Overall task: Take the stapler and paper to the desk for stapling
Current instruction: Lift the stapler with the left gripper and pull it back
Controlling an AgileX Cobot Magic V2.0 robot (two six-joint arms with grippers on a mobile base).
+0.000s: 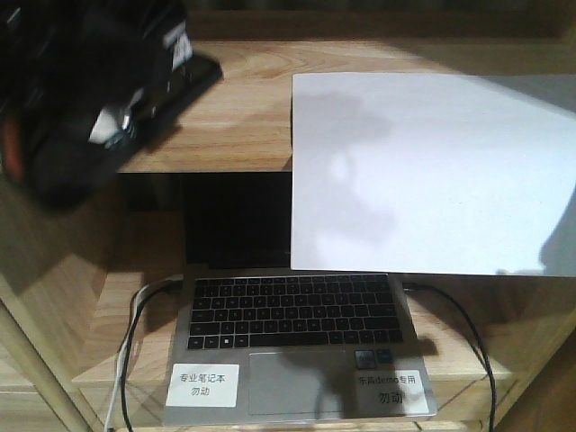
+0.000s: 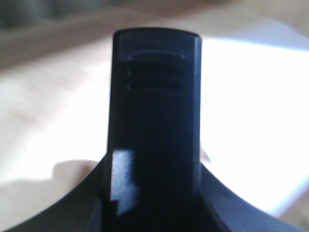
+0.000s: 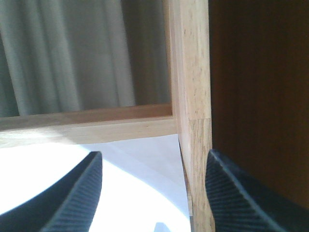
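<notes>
The black stapler is at the left of the upper shelf, lifted above the wood. My left gripper is shut on it. In the left wrist view the stapler fills the middle between the closed-in jaws of the left gripper. The white paper lies on the right of the same shelf, overhanging its front edge. My right gripper is open just above the paper, with the shelf's wooden upright between its fingers. The desk is out of view.
An open laptop with white labels and two black cables sits on the lower shelf, under the paper's overhang. A wooden back rail borders the upper shelf, with grey curtain behind it.
</notes>
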